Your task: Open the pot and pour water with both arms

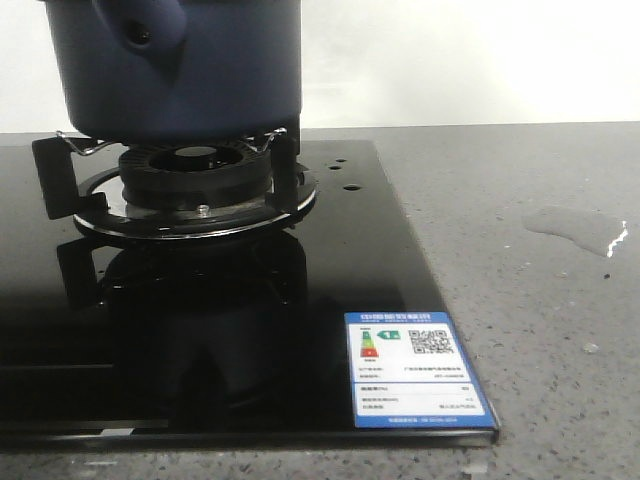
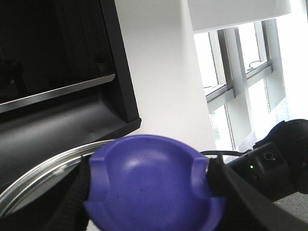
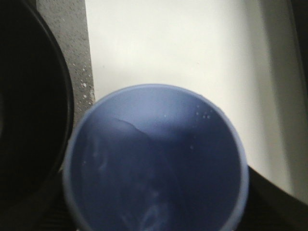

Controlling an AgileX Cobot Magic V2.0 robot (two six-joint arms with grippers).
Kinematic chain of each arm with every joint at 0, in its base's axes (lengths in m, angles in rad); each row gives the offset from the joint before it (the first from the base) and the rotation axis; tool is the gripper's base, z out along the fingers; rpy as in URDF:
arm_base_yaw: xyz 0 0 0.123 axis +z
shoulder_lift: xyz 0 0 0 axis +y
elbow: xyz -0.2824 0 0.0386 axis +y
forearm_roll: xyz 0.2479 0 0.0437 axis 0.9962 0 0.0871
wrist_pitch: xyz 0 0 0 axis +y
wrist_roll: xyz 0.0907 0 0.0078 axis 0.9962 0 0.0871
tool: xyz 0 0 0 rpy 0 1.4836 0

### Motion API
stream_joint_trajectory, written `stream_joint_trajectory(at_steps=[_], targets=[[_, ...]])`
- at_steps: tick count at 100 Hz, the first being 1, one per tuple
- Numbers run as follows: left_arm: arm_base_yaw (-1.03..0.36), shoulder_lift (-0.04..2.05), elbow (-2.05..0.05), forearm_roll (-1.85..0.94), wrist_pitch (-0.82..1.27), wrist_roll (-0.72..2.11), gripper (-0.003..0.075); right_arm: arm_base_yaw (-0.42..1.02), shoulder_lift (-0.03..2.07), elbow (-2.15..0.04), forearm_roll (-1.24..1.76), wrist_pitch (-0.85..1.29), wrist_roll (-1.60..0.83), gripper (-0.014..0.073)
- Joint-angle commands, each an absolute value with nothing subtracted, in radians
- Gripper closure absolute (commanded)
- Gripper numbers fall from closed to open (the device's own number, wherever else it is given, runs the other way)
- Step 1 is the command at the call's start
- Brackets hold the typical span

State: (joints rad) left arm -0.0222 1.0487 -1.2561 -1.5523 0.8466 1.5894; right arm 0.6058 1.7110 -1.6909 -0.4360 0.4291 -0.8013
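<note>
The dark navy pot (image 1: 180, 70) stands on the gas burner (image 1: 195, 180) at the back left, its handle stub (image 1: 140, 30) facing me. Neither gripper shows in the front view. My left gripper (image 2: 154, 192) is shut on the purple-blue lid knob (image 2: 154, 183), and the lid's metal rim (image 2: 43, 168) shows behind it. My right gripper (image 3: 154, 192) is shut on a light blue cup (image 3: 154, 163), held beside the pot's dark rim (image 3: 65, 101). Wet sheen and small droplets of water (image 3: 202, 115) show inside the cup.
The burner sits in a black glass cooktop (image 1: 300, 330) with a blue label (image 1: 415, 370) at its front right corner. A water puddle (image 1: 575, 228) lies on the grey counter to the right. The right arm (image 2: 269, 163) shows in the left wrist view.
</note>
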Motion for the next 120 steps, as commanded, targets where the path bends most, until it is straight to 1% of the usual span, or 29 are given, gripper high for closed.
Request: stream_joint_trajectory(at_steps=[1, 24, 88, 120], targets=[[-0.020, 1.027, -1.296, -1.645, 0.824, 1.579, 0.0407, 0.607, 1.664, -1.730, -0.500, 0.319, -0.810, 0.0326], [-0.020, 1.027, -1.296, -1.645, 0.824, 1.579, 0.0407, 0.607, 1.672, -1.730, -0.533, 0.260, -0.810, 0.0326], [-0.020, 1.027, -1.296, -1.645, 0.826, 1.579, 0.0407, 0.609, 1.672, -1.730, -0.544, 0.261, -0.800, 0.0326], [-0.020, 1.027, -1.296, -1.645, 0.826, 1.579, 0.0407, 0.609, 1.674, -1.730, -0.769, 0.247, -0.800, 0.0326]])
